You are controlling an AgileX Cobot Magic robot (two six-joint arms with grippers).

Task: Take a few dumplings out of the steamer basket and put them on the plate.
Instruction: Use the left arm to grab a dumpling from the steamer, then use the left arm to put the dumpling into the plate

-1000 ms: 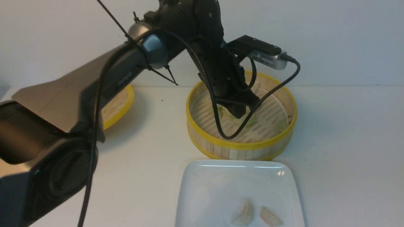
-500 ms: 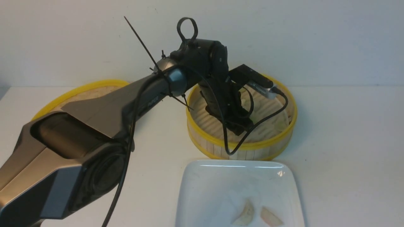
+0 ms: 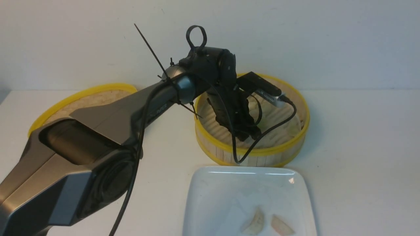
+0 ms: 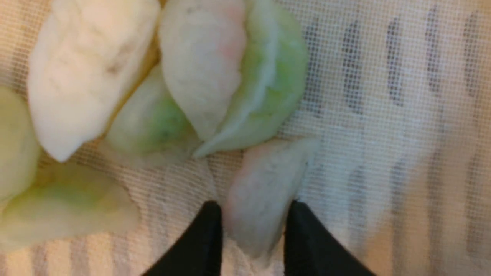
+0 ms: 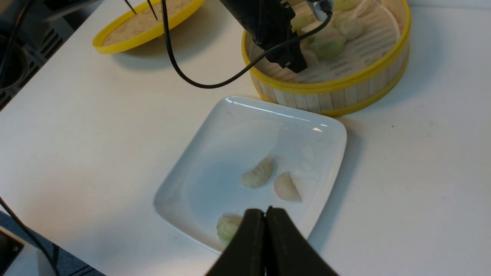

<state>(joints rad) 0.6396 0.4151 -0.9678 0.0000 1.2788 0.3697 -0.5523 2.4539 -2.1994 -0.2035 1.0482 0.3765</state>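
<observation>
On the plate (image 5: 215, 153) lie three dumplings (image 5: 257, 173); the left end effector (image 4: 254, 209) pinches a pale dumpling (image 4: 268, 180) in the steamer basket (image 5: 345, 90); the right end effector (image 5: 265, 214) is closed, empty.

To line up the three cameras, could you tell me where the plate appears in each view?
Front view: plate at bottom centre, nearer the robot than the steamer basket.
Left wrist view: not in it; only basket floor and dumplings show.
Right wrist view: plate mid-frame, between the basket and the right gripper.
Shared landmark: the steamer basket, seen in all three.
</observation>
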